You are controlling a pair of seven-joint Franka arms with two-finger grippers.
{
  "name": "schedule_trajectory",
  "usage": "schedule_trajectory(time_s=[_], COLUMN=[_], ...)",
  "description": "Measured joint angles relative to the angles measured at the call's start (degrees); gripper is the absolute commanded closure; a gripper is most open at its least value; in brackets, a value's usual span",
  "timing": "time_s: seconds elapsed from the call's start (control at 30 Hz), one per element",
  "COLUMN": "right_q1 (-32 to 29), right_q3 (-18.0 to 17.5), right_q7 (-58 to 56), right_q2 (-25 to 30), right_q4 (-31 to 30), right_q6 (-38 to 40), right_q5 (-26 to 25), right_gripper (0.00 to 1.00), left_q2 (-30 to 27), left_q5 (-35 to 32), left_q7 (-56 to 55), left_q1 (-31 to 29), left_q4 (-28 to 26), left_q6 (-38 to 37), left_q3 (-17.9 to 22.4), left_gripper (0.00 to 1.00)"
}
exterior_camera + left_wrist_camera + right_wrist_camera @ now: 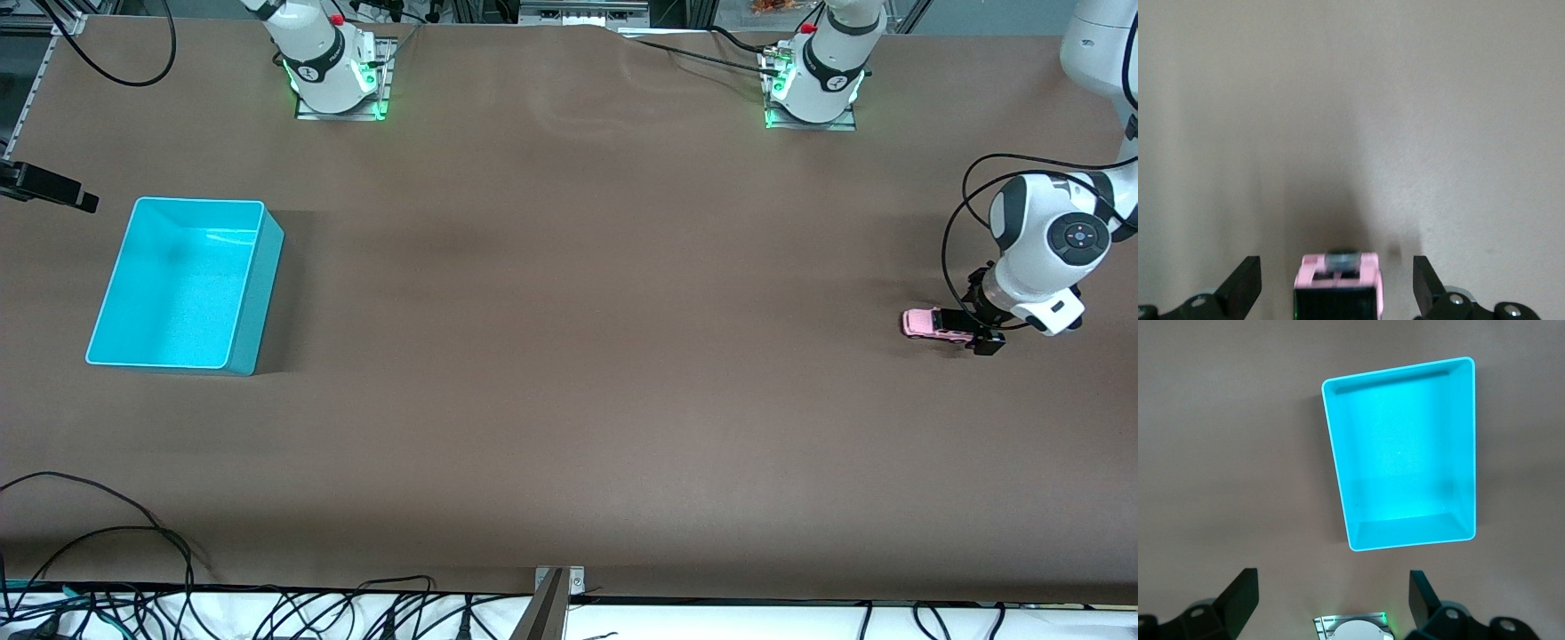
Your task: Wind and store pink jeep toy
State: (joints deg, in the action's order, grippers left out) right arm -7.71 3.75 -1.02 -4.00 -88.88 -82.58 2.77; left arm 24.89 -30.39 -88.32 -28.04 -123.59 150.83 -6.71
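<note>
Two grippers: I see both standing with fingers apart, neither clamped on anything.
Left gripper (976, 331): low at the table near the left arm's end, about 3 o'clock in my front view; its fingers straddle the black rear of the toy with a gap on each side, as my left wrist view shows.
Left fingers (1241, 283): spread wide, clear of the toy's flanks.
Pink jeep toy (925, 323): on its wheels on the brown table (569, 400), its pink nose pointing toward the right arm's end, at 9 o'clock from the left gripper; its black rear sits between the fingers.
Right gripper (1331, 603): up in the air over the table beside the bin, looking down on it in my right wrist view; this arm waits.
Turquoise bin (253, 293): at about 9 o'clock in my front view, toward the right arm's end, well apart from the toy; nothing lies in it.
</note>
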Motion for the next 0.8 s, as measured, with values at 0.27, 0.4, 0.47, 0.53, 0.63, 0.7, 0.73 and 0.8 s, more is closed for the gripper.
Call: schedule_trajectory(time_s=[0.27, 0.4, 0.47, 0.53, 0.63, 0.7, 0.73, 0.8], right_q1=[0.0, 0.0, 0.0, 0.0, 0.0, 0.0, 0.0, 0.0], right_q3=[0.0, 0.0, 0.0, 0.0, 0.0, 0.0, 0.0, 0.0], right_q7=[0.0, 0.0, 0.0, 0.0, 0.0, 0.0, 0.0, 0.0], right_q2=[0.0, 0.0, 0.0, 0.0, 0.0, 0.0, 0.0, 0.0], right_q4=[0.0, 0.0, 0.0, 0.0, 0.0, 0.0, 0.0, 0.0], right_q6=[0.0, 0.0, 0.0, 0.0, 0.0, 0.0, 0.0, 0.0], right_q5=[0.0, 0.0, 0.0, 0.0, 0.0, 0.0, 0.0, 0.0], right_gripper=[0.0, 0.0, 0.0, 0.0, 0.0, 0.0, 0.0, 0.0], left_q2=[-1.5, -3.8, -4.8, -5.6, -6.8, -7.7, -8.1, -8.9], left_q5=[0.2, 0.8, 1.7, 3.4, 7.5, 10.8, 12.2, 15.1], left_q7=[0.0, 0.6, 2.5, 5.7, 13.2, 19.8, 23.0, 29.4], left_q1=[0.0, -0.1, -0.1, -0.1, 0.0, 0.0, -0.1, -0.1], left_q4=[2.0, 3.7, 5.0, 6.8, 9.9, 12.0, 13.1, 15.4], left_q6=[-2.5, -5.2, -8.0, -11.4, -15.8, -18.4, -19.6, -22.1], left_q3=[-0.4, -1.5, -2.3, -3.2, -4.0, -4.2, -4.1, -4.1], left_gripper=[0.0, 0.0, 0.0, 0.0, 0.0, 0.0, 0.0, 0.0])
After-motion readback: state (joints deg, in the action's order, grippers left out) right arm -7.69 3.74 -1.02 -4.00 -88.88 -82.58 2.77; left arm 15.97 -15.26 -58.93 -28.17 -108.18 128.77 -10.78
